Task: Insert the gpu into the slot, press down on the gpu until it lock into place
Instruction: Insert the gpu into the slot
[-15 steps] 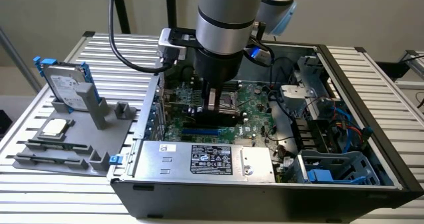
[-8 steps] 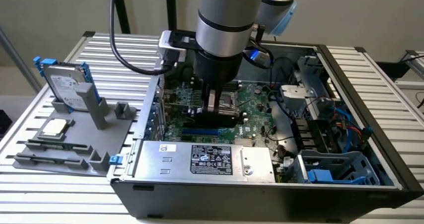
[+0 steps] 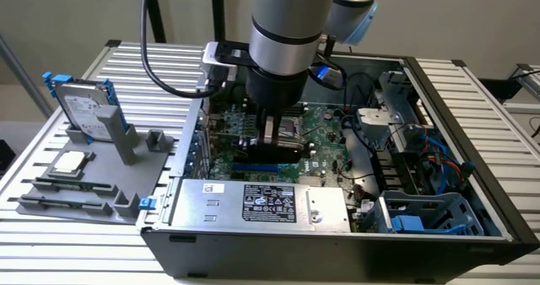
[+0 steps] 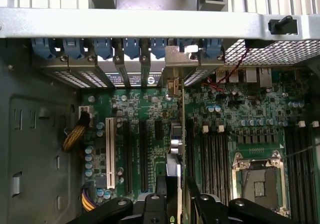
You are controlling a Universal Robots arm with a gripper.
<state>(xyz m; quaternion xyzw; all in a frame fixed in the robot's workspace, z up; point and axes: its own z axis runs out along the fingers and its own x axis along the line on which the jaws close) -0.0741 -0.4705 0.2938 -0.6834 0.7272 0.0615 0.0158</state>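
A: Gripper looks closed on the gpu. We see it standing on edge directly above the slot.
B: We judge it light, stiff and fragile, best held by its top edge.

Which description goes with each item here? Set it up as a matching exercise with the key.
Items:
1. gpu
2. slot
3. power supply box
4. hard drive

Descriptions:
a. silver, labelled
b. bright blue strip
c. standing on the grey fixture outside the case
d. on edge over the green board

Pairs: 1-d, 2-b, 3-a, 4-c
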